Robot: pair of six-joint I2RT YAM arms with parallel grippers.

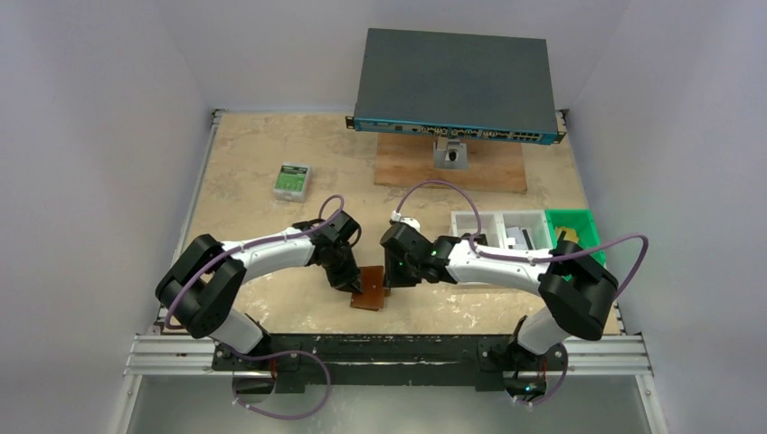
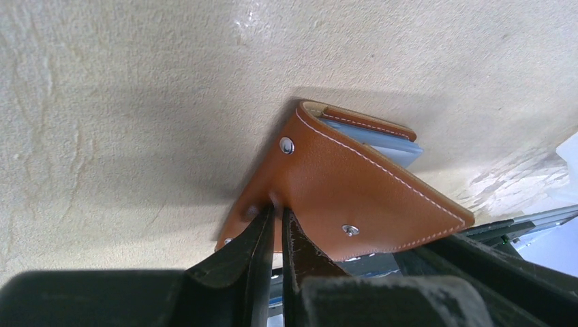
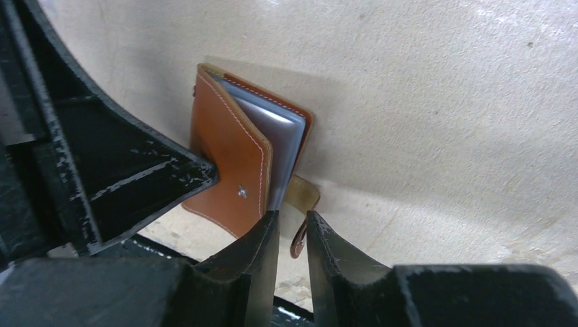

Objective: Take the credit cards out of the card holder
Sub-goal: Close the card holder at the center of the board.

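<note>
Down at the near edge of the surface [image 1: 289, 312], the card holder [image 3: 232, 163] lies with its front cover lifted partway, and both arms are on it. The left end effector [image 2: 276, 212] is clenched on the edge of that brown cover and props it up. The right end effector [image 3: 290, 223] has its fingers parted a little. The snap tab [image 3: 305, 197] sits loose at the gap, not pinched as far as we can see. Between the covers the grey-blue pockets [image 3: 279, 136] fan out, and we see no card out on the surface yet.

Our call: the left grip should hold firm so the holder can't slide. The right should reach in for a pocket edge or the card inside it, with the fold spread wide first. We'd pull along the pocket, not across it, or the whole holder may lift with the card. Farther back, the green-and-white box [image 1: 292, 180] sits well apart and plays no part here.
</note>
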